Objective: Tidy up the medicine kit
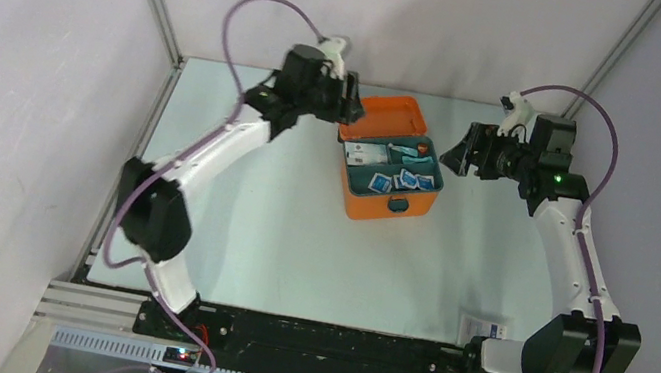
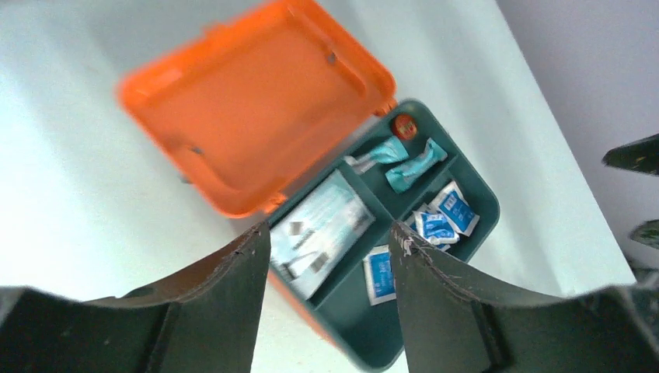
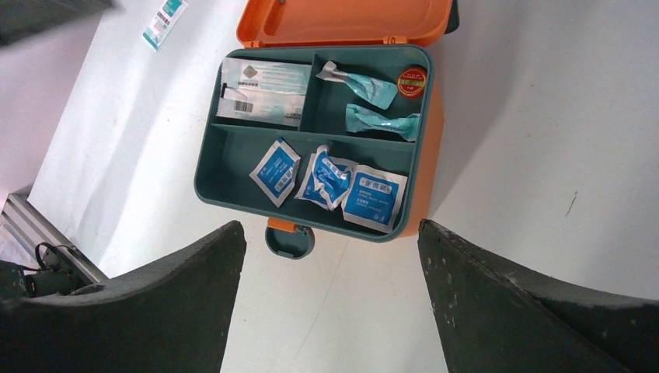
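Orange plastic medicine kit (image 1: 364,204), a box with round corners, sits open on the pale surface (image 1: 277,238). It is in the far middle part, between the two arms. Its orange lid (image 1: 384,117) is flipped back on the far side. A small teal latch (image 1: 398,205) hangs on the near side.

A dark teal tray (image 3: 231,165) with three parts sits inside the box. The long part next to the latch holds four blue and white square packets (image 3: 374,198). The far left part holds flat white packets (image 3: 260,92). The far right part holds two teal twisted wrappers (image 3: 381,123) and a little red round thing (image 3: 411,81).

The left pincer (image 1: 351,99) hovers just beside the lid's left end, fingers spread apart with nothing in them. The right pincer (image 1: 458,155) hovers near the box on the right, spread wide and holding nothing.

One more small white packet (image 1: 484,326) lies on the surface well apart from the box, by the right arm's base.
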Available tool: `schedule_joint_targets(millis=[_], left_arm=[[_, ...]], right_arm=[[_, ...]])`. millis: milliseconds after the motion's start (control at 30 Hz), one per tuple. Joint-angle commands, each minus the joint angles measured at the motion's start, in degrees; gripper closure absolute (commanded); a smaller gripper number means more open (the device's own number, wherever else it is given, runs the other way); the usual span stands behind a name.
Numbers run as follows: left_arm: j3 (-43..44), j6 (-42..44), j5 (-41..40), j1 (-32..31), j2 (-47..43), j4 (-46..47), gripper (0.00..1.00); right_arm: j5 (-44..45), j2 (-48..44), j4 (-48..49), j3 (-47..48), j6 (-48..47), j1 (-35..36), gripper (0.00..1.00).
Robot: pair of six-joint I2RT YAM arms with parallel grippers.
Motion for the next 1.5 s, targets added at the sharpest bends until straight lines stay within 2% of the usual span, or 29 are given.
schedule_joint_targets(millis=[0, 133, 267, 433, 600, 767, 867, 933, 1033, 1300, 1467], left_arm=[[-4.5, 10.8, -0.6, 7.1, -12.1, -2.4, 0.36], [-13.2, 16.2, -4.9, 15.3, -15.4, -4.8, 0.35], [-19.5, 22.2, -9.5, 23.8, -14.9, -5.7, 0.36], [-19.2, 28.6, -9.5, 33.0, -8.7, -8.4, 0.38], [-14.2, 34.6, -9.4, 34.5, -1.5, -8.7, 0.39], [-3.0, 37.0, -11.7, 34.5, 8.8, -9.2, 0.36], [4.1, 37.1, -11.1, 34.6, 14.6, -12.8, 0.35], [11.2, 36.9, -11.0, 34.6, 21.1, -18.1, 0.35], [20.0, 36.8, -10.4, 34.9, 25.5, -24.8, 0.35], [26.8, 39.3, -5.0, 35.3, 30.5, -33.3, 0.33], [28.3, 39.8, -6.5, 35.2, 34.3, -38.3, 0.33]], right_arm=[[-1.2, -1.7, 1.7, -0.4, 0.5, -0.5, 0.14], [-1.6, -1.7, 2.3, -0.4, 1.0, -0.6, 0.14], [-1.7, -2.0, 2.2, -0.6, 0.9, -0.6, 0.15], [-1.9, -2.5, 3.3, -2.1, 0.9, -0.7, 0.15], [-2.1, -2.6, 3.4, -2.2, 0.9, -0.9, 0.15], [-1.9, -2.8, 3.4, -2.7, 0.7, -0.9, 0.15], [-1.8, -3.0, 3.4, -3.0, 0.5, -0.9, 0.15], [-1.7, -3.1, 3.4, -3.1, 0.5, -0.9, 0.15], [-1.8, -3.3, 3.5, -3.2, 0.4, -1.0, 0.15], [-2.2, -2.8, 3.7, -3.3, 0.6, -0.9, 0.15], [-2.2, -2.5, 3.7, -3.2, 0.6, -0.9, 0.15]])
